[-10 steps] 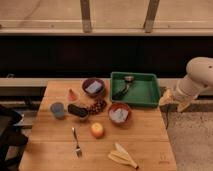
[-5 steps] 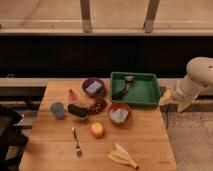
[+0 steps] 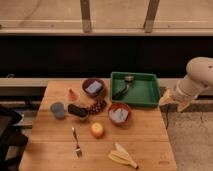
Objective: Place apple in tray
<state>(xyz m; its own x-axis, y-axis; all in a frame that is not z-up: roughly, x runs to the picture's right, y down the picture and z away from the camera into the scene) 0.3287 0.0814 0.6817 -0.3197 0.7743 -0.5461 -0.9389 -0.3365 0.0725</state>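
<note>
the open, empty gripper (image 3: 173,100) is hovering beside the tabletop (image 3: 145,137), likely risking clipping the bowl (image 3: 110,109) when reaching for the round apple (image 3: 97,130).

Setting: indoor test station, office- or lab-like. Evidence: a plain wooden desk (image 3: 145,136) stands against a dark wall band (image 3: 60,55) under a row of windows with metal mullions (image 3: 86,15). A speckled floor (image 3: 192,142) shows to the right. The desk carries a staged set of tableware and food: green tray (image 3: 149,95), two reddish bowls (image 3: 93,87), fork (image 3: 76,142), banana peel (image 3: 122,156), apple (image 3: 97,130). A white robot arm (image 3: 197,77) stands at the desk's right side. Its tool (image 3: 173,100) hangs just off the desk edge, beside the tray's right end, fingers (image 3: 165,97) spread.
</note>
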